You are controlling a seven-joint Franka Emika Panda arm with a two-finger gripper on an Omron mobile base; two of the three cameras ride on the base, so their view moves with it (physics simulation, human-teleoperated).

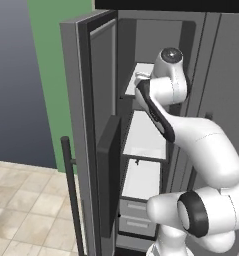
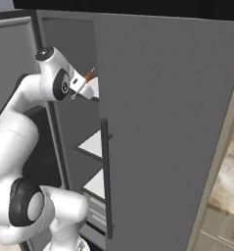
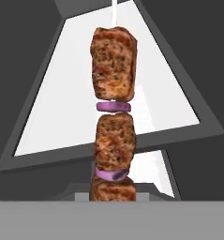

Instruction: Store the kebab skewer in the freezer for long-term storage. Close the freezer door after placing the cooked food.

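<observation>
The kebab skewer [image 3: 113, 117] carries brown meat chunks with purple slices between them and rises from the bottom of the hand view, over a white shelf [image 3: 62, 108]. From the right base view, my gripper [image 2: 82, 87] is shut on the kebab skewer [image 2: 89, 75], held inside the upper part of the freezer [image 2: 72, 127]. The freezer door [image 1: 86, 100] stands wide open at the left, its long dark handle [image 1: 71, 200] toward me. My forearm [image 1: 158, 112] reaches in at the upper shelf [image 1: 136, 75] and hides the hand.
White shelves [image 1: 145, 135] and grey drawers [image 1: 136, 215] fill the freezer below the hand. The plain grey door [image 2: 167, 127] with its dark bar handle [image 2: 106, 176] stands close on the right. A green wall [image 1: 51, 60] and tiled floor [image 1: 26, 215] lie left.
</observation>
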